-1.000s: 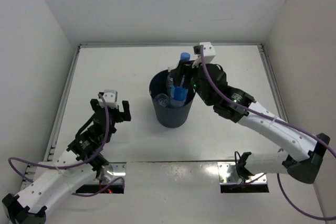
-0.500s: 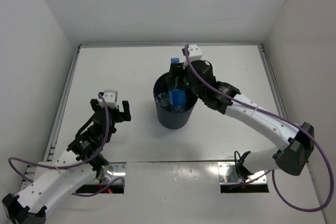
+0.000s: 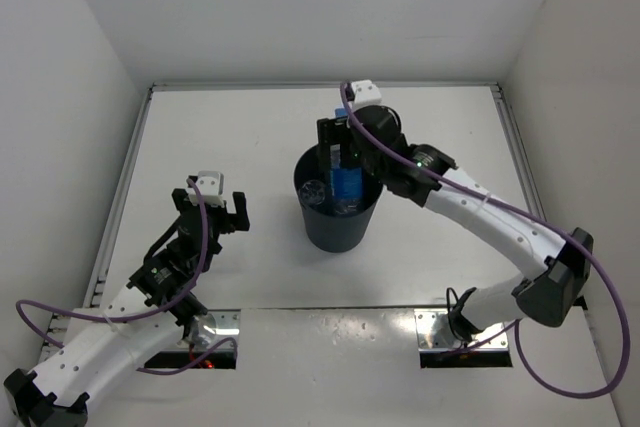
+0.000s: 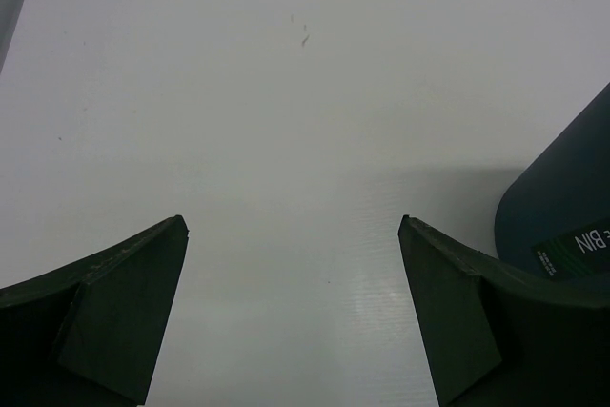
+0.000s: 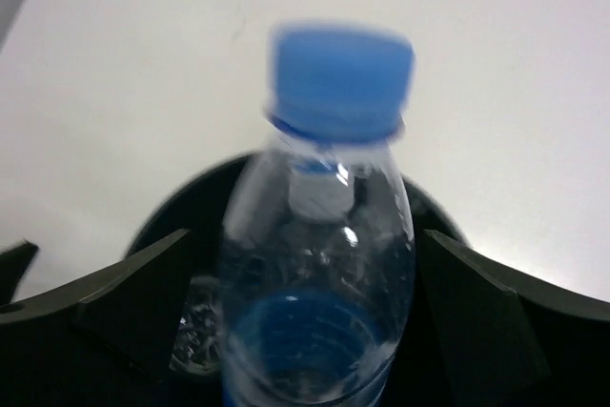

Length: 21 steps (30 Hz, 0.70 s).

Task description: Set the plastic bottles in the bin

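The left claw (image 3: 210,209) hovers over bare table (image 3: 230,137), its jaws spread wide with nothing between them. There is free surface ahead of it and on its left, as far as the table's left edge rail (image 3: 128,182). In the left wrist view the bin (image 4: 562,197) stands just past the right-hand finger (image 4: 467,321), apart from it.

The bin (image 3: 340,232) sits upright near the middle of the table, with room all round it. A clear bottle (image 3: 312,190) lies inside, against its left wall.

The right claw (image 3: 338,152) reaches over the bin's far rim. The blue-capped bottle (image 5: 329,235) stands upright between its fingers (image 5: 477,312), with its lower part inside the bin's mouth. The jaws are wide open and are not pressing on it.
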Available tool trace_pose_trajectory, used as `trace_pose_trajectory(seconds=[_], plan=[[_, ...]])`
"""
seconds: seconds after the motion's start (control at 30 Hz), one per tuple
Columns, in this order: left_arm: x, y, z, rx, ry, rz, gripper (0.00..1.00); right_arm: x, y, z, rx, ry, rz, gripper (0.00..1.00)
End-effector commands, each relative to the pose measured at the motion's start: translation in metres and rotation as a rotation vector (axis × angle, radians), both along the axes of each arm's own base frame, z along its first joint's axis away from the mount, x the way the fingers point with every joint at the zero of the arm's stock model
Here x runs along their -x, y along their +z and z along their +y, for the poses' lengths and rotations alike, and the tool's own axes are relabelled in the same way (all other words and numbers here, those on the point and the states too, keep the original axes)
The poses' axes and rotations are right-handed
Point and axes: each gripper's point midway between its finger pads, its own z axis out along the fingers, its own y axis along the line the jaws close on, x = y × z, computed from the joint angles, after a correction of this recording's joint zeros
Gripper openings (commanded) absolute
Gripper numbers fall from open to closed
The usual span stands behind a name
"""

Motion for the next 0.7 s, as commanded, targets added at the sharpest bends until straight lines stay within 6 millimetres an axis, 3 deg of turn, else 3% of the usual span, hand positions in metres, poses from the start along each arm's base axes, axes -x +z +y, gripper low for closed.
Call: trace_pose_trajectory(seconds=[0.0, 0.03, 0.17, 0.2, 0.3, 0.37, 0.47, 0.57, 0.67], plan=[[-0.002, 0.003, -0.002, 0.001, -0.001, -0.024, 1.00, -0.013, 0.081, -0.019, -0.086, -0.064, -0.178, 1.00], [-0.002, 0.003, -0.002, 0.001, -0.001, -0.024, 1.00, -0.016, 0.098, -0.024, -0.120, -0.080, -0.213, 1.00], [-0.002, 0.005, -0.001, 0.007, -0.001, -0.032, 1.00, -0.021, 0.131, -0.037, -0.169, -0.104, -0.290, 1.00], [-0.002, 0.005, -0.001, 0.007, -0.001, -0.032, 1.00, -0.024, 0.140, -0.048, -0.180, -0.131, -0.308, 1.00], [-0.002, 0.005, -0.001, 0.007, -0.001, -0.032, 1.00, -0.025, 0.150, -0.072, -0.221, -0.224, -0.304, 1.00], [-0.002, 0.005, -0.001, 0.007, -0.001, -0.032, 1.00, -0.025, 0.145, -0.091, -0.196, -0.307, -0.292, 1.00], [-0.002, 0.005, -0.001, 0.007, -0.001, -0.032, 1.00, -0.017, 0.112, -0.117, -0.127, -0.427, -0.202, 1.00], [-0.002, 0.005, -0.001, 0.007, -0.001, -0.032, 1.00, 0.000, 0.073, -0.125, -0.089, -0.429, -0.111, 1.00], [-0.002, 0.005, -0.001, 0.007, -0.001, -0.032, 1.00, 0.017, 0.055, -0.136, -0.133, -0.462, -0.064, 1.00]])
